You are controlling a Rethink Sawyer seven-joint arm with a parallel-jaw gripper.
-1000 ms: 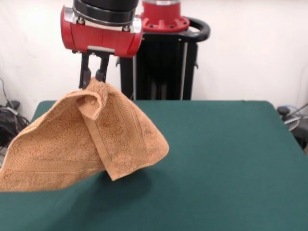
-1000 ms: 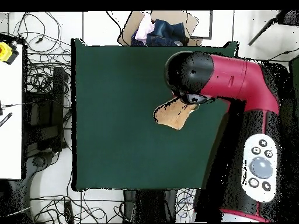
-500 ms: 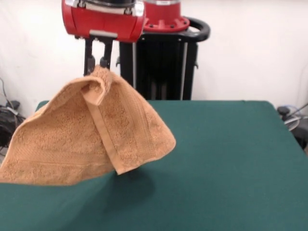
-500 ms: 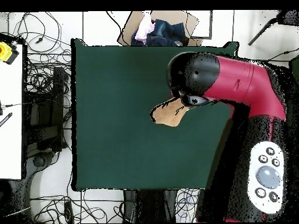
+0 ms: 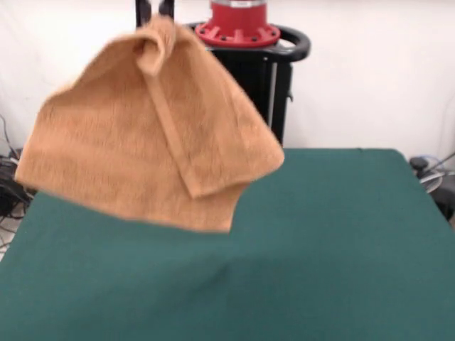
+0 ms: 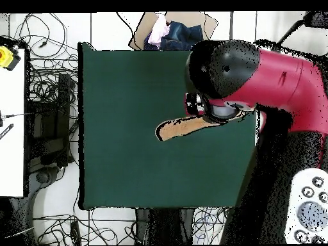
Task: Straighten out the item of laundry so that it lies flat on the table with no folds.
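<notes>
The peach terry towel (image 5: 149, 128) hangs in the air, clear of the green table (image 5: 334, 241), pinched at one bunched corner by my gripper (image 5: 155, 10) at the picture's top edge. It droops in folds, one flap doubled over the front. From above, only a strip of the towel (image 6: 182, 129) shows beside the red arm (image 6: 256, 70), which covers the gripper there. The fingers are shut on the towel's top corner.
A cardboard box with clothes (image 6: 173, 32) sits beyond the table's far edge in the overhead view. Cables (image 6: 45, 96) lie on the floor at the left. The black pedestal (image 5: 249, 78) stands behind the table.
The gripper has risen steadily, lifting the towel fully off the table. The towel's lower edge now swings free above the green top.
</notes>
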